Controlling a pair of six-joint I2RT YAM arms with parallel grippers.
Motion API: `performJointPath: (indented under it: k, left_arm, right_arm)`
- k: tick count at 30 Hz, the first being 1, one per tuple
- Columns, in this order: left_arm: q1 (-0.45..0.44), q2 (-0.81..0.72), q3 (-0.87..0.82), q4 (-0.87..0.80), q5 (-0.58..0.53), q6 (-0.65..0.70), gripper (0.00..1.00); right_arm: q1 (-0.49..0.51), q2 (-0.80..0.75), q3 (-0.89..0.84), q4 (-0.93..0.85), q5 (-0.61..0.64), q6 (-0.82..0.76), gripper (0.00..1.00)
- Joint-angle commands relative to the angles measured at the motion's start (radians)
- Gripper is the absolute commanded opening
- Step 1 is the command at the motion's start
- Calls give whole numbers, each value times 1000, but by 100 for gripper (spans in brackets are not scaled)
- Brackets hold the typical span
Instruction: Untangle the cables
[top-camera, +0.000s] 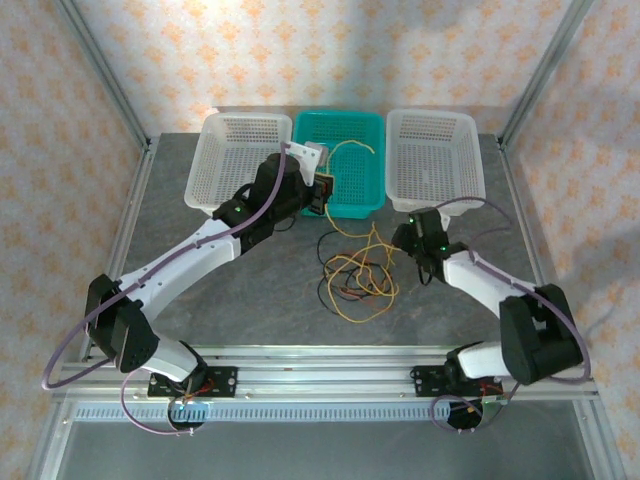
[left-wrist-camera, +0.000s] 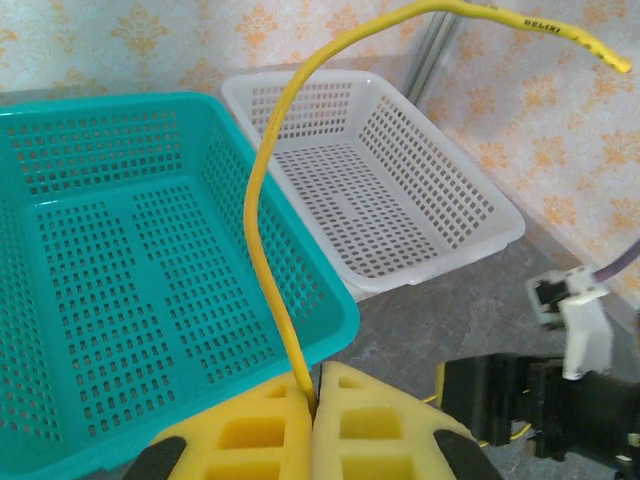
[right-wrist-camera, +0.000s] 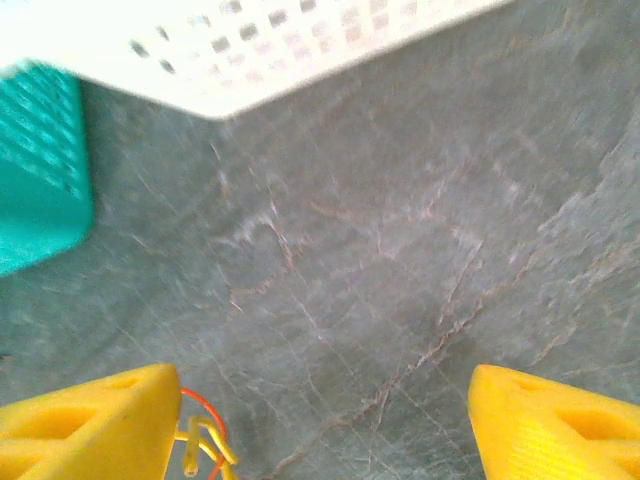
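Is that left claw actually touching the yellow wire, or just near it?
Touching. The left wrist view shows the left gripper shut on the yellow wire, which rises straight out of the pinch.

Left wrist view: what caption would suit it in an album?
The left hand pinches a thin yellow cable, a teal perforated plastic basket and a white one behind.
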Motion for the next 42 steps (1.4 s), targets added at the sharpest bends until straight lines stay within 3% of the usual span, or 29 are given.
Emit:
performJointPath:
  k: [1, 5, 8, 10, 13, 20, 23, 28, 35, 42]
  left_arm:
    - [5, -14, -9, 7, -21, 7, 0]
    - [5, -22, -16, 26, -32, -7, 0]
    - [5, -15, -11, 30, -30, -6, 0]
    - [5, -9, -7, 27, -32, -6, 0]
    - [5, -5, -7, 27, -34, -13, 0]
    - [5, 1, -18, 45, -46, -23, 0]
    - [5, 7, -17, 44, -45, -28, 0]
    - [5, 13, -21, 56, -36, -39, 0]
    - [5, 13, -30, 67, -28, -48, 0]
    - [5, 10, -26, 60, -40, -41, 0]
  right_arm:
    - [4, -152, 11, 23, 63, -30, 79]
    - [7, -249, -18, 104, -141, -146, 89]
    - [46, -248, 3, 72, -185, -243, 90]
    - [87, -240, 30, 17, -95, -274, 90]
    - [135, -228, 61, -36, -59, -326, 91]
    - [191, -144, 54, -8, -49, -363, 100]
    - [225, -89, 78, -4, -30, -376, 100]
    - [294, -7, 134, -13, 115, -417, 100]
    - [316, 89, 160, -21, 193, -457, 100]
    - [315, 135, 130, 17, 287, -393, 100]
